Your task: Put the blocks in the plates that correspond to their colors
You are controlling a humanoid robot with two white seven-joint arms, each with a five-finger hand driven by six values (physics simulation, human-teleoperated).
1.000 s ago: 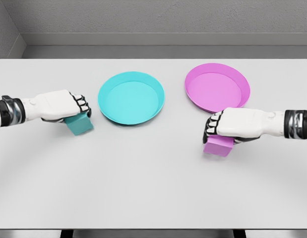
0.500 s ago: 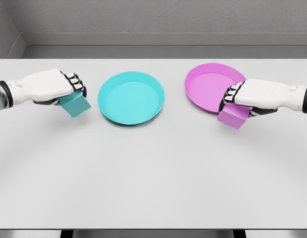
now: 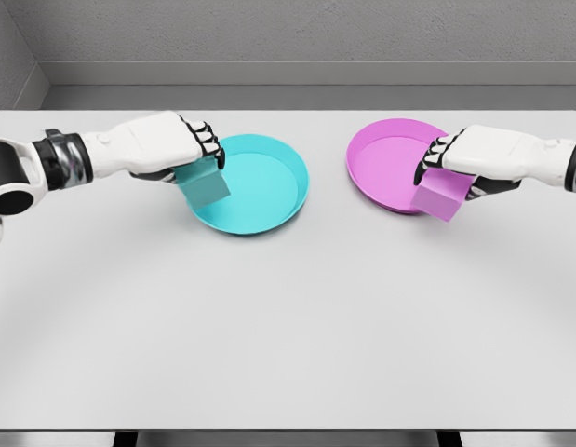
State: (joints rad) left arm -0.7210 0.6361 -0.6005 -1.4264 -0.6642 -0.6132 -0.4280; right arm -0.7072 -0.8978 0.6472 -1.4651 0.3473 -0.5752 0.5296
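Note:
My left hand [image 3: 180, 154] is shut on a teal block [image 3: 204, 185], which it holds lifted over the left rim of the teal plate [image 3: 260, 182]. The block hangs tilted below the curled fingers. On the right, a pink block [image 3: 439, 196] sits in the grasp of my right hand [image 3: 455, 163], raised over the right rim of the pink plate [image 3: 390, 168]. Both plates lie side by side at the back middle of the white table [image 3: 288, 317] and hold nothing inside.
A grey wall [image 3: 288, 37] runs behind the table's far edge. The table's front edge [image 3: 288, 430] runs along the bottom of the view.
Both hands lifted their blocks off the table. The left one carried the teal block right to the teal plate's rim; the right one carried the pink block up to the pink plate's rim.

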